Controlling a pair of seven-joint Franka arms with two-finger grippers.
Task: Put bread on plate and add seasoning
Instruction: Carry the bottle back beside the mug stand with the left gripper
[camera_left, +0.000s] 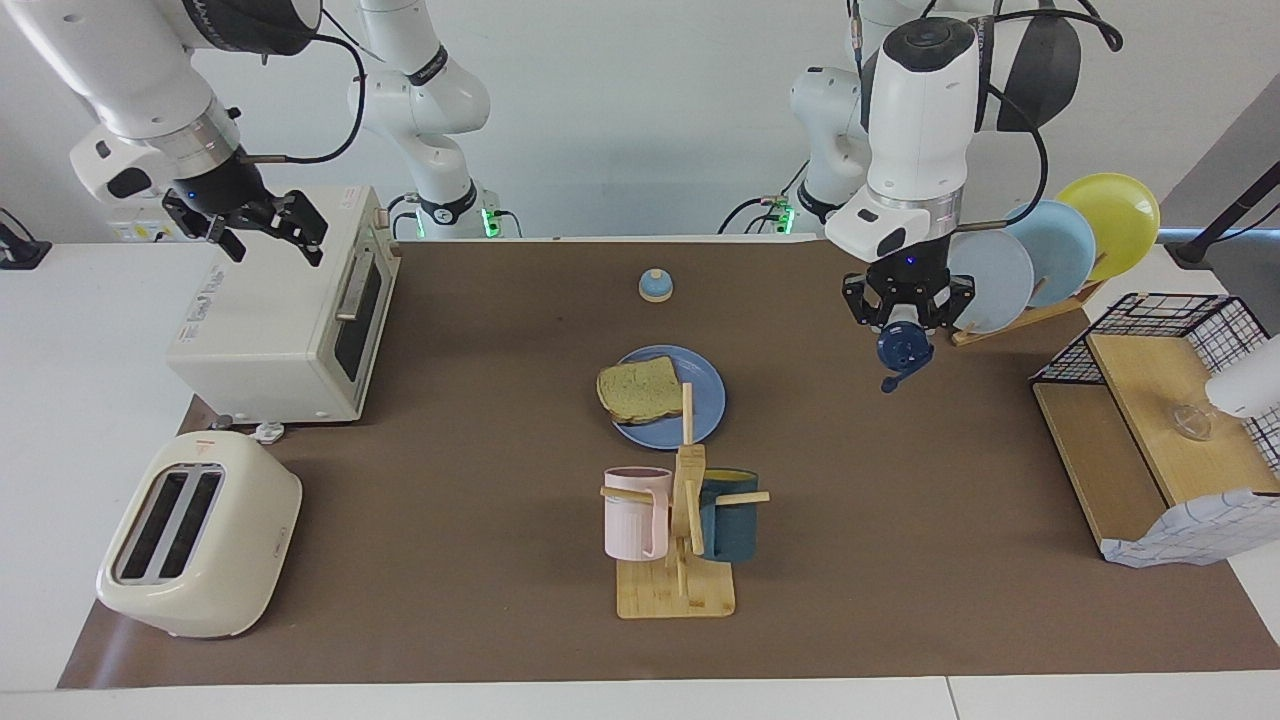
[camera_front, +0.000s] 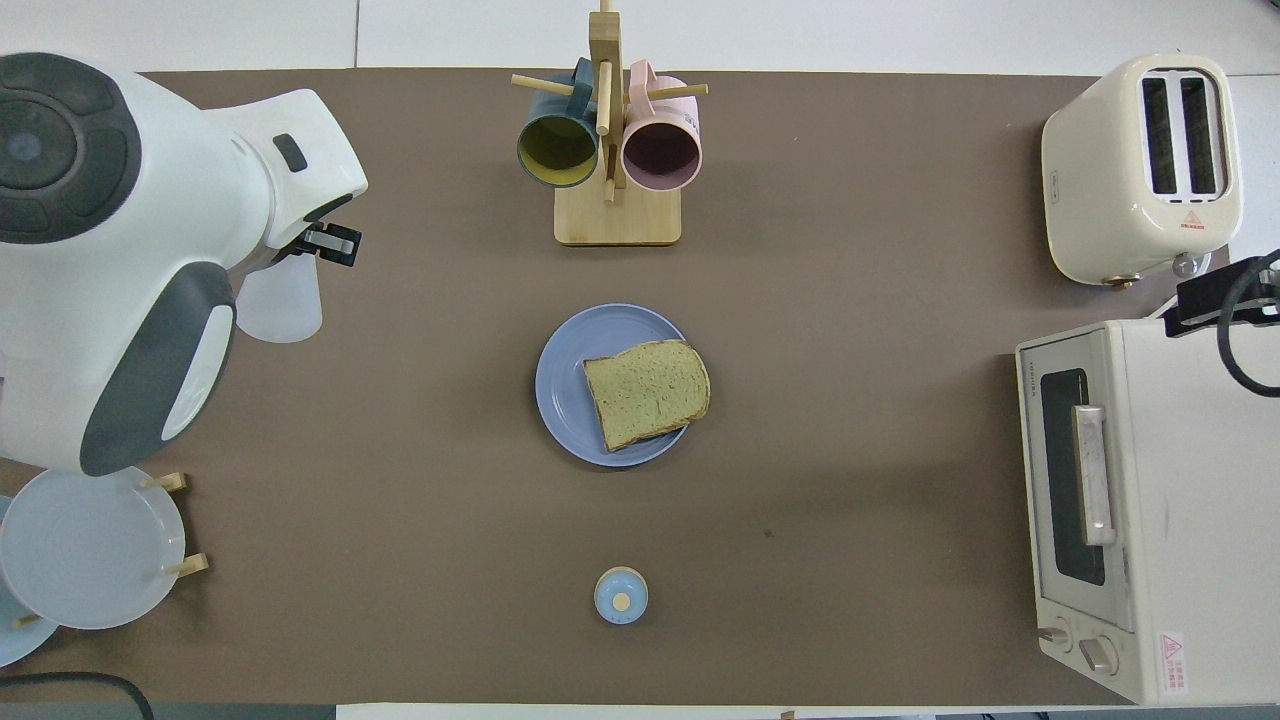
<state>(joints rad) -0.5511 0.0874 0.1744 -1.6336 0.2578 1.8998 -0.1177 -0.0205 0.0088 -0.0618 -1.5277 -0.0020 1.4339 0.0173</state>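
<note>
The bread (camera_left: 640, 388) (camera_front: 646, 393) lies on the medium-blue plate (camera_left: 708, 400) (camera_front: 562, 385) at the middle of the brown mat. My left gripper (camera_left: 906, 318) hangs in the air over the mat, between the plate and the plate rack, shut on the seasoning bottle. The bottle's navy cap and loop (camera_left: 902, 352) show in the facing view. Its translucent body (camera_front: 280, 302) shows from above beside the arm. My right gripper (camera_left: 266, 228) waits open above the toaster oven, holding nothing.
A small blue-and-tan bell (camera_left: 655, 286) (camera_front: 621, 595) sits nearer to the robots than the plate. A mug rack (camera_left: 676, 590) stands farther out. The toaster oven (camera_left: 280, 320) and toaster (camera_left: 195, 535) are at the right arm's end. The plate rack (camera_left: 1040, 250) and a wire-and-wood shelf (camera_left: 1150, 420) are at the left arm's end.
</note>
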